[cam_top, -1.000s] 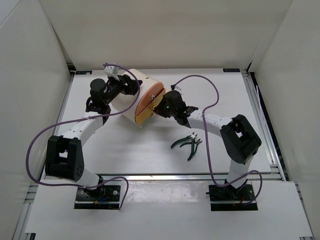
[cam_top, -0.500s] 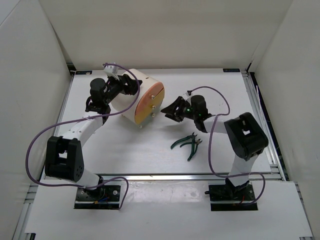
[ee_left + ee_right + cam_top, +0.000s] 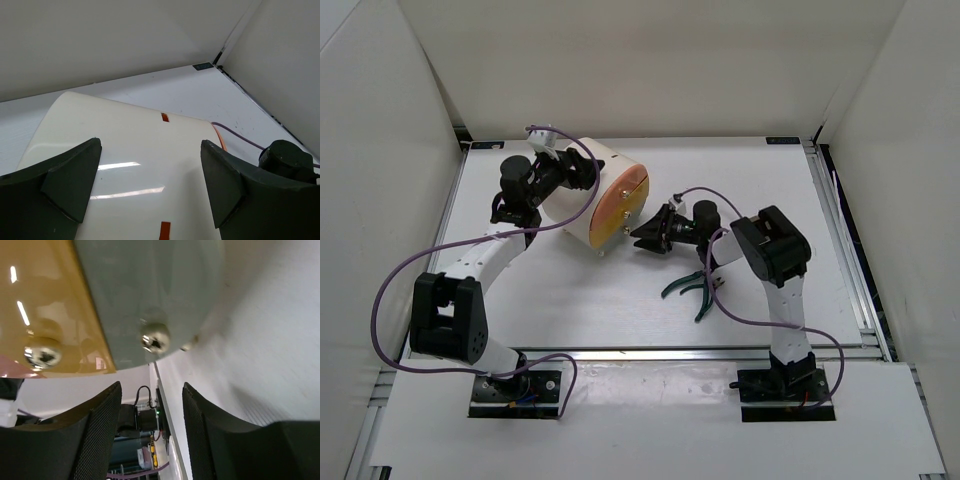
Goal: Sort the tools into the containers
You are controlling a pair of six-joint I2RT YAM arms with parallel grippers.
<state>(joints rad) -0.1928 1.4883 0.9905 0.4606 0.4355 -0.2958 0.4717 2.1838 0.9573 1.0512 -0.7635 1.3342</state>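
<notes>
The cream drum cabinet [image 3: 582,195] lies on its side at the table's back, its peach face [image 3: 618,205] turned right. My left gripper [image 3: 563,176] is open, its fingers [image 3: 70,180] straddling the drum's curved cream wall [image 3: 130,145]. My right gripper [image 3: 648,237] is open and empty, just right of the face's lower edge. In the right wrist view a grey-green drawer front [image 3: 150,285] with a brass knob [image 3: 155,337] sits just beyond the empty right gripper [image 3: 152,432]. Green-handled pliers and cutters [image 3: 692,286] lie on the table below the right forearm.
White walls close in the table on the left, back and right. A purple cable [image 3: 400,290] loops off the left arm and another [image 3: 732,300] hangs by the right arm. A metal rail [image 3: 840,240] runs along the table's right edge.
My right gripper was shut at the drum's face; it has opened, drawn back and dropped lower, and its elbow has swung in. The left arm and the drum have stayed put.
</notes>
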